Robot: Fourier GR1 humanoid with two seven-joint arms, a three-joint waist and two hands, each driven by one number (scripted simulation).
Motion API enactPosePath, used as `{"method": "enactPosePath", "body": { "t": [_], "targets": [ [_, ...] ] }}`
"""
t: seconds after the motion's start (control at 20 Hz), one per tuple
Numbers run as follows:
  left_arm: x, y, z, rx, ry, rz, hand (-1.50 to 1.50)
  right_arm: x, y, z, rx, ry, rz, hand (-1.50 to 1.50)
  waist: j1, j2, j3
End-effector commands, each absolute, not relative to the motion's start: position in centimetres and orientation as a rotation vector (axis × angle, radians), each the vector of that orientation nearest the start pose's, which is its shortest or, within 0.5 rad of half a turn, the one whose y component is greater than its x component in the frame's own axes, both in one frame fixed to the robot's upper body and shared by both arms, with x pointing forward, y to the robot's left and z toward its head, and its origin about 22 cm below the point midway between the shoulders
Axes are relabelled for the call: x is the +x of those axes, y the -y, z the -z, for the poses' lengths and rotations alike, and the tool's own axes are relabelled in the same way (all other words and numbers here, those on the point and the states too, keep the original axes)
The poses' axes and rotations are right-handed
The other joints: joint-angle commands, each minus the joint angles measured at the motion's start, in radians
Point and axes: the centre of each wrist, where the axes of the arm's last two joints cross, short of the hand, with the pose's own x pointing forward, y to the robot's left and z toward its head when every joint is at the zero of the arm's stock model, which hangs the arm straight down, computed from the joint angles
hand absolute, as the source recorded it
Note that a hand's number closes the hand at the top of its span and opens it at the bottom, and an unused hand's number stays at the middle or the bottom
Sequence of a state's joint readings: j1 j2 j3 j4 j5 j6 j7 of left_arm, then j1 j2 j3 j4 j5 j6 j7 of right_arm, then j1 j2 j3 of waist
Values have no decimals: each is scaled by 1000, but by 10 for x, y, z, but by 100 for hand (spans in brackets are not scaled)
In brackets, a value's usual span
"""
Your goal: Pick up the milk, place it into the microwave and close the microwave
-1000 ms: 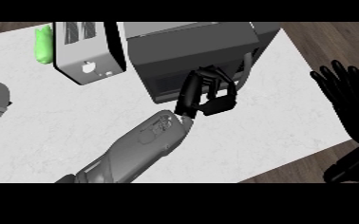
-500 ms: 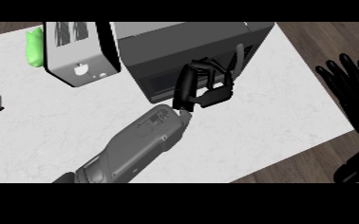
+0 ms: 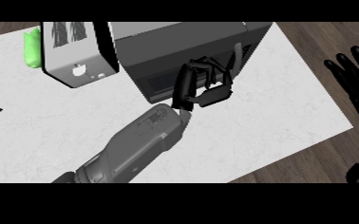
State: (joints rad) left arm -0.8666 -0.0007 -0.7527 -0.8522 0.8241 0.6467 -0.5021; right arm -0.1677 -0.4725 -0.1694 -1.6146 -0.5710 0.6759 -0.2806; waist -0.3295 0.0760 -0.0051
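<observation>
The dark grey microwave (image 3: 184,42) stands at the back middle of the white counter (image 3: 280,114). Its front face points toward me and looks closed. My left hand (image 3: 204,84) is right against that front, fingers curled, thumb at its lower right side, with nothing visible in it. No milk shows anywhere in the head view. My right hand (image 3: 344,73) rests open at the right edge, off the counter, fingers up.
A silver toaster (image 3: 73,52) sits just left of the microwave, nearly touching it. A bright green object (image 3: 31,47) lies beyond the toaster at the far left. Wooden floor (image 3: 316,33) shows past the counter's right edge.
My left hand has moved a little up and left, in against the microwave's front. The right hand has stayed at the right edge.
</observation>
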Motion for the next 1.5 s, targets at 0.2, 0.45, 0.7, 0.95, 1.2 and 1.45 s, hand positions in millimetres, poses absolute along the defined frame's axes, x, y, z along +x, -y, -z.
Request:
{"method": "enactPosePath", "body": {
  "t": [0.2,0.45,0.7,0.95,1.2,1.45],
  "targets": [
    [361,-15,-49,-188,1838,19,150,275,351,-124,631,2093,-432,-150,-5,8,-1],
    [361,-16,-47,-196,1846,5,150,274,353,-129,626,2089,-433,-150,-18,14,-1],
    [361,-16,-44,-192,1860,4,150,276,355,-139,629,2091,-454,-150,-13,16,0],
    [362,-16,-44,-193,1869,-5,150,277,357,-146,625,2097,-452,-150,-14,21,0],
    [362,-19,-39,-181,1877,-24,150,275,364,-150,615,2096,-439,-150,-16,18,1],
    [361,-16,-40,-197,1885,-19,150,278,359,-153,679,2087,-467,-150,-20,25,2]
  ]
}}
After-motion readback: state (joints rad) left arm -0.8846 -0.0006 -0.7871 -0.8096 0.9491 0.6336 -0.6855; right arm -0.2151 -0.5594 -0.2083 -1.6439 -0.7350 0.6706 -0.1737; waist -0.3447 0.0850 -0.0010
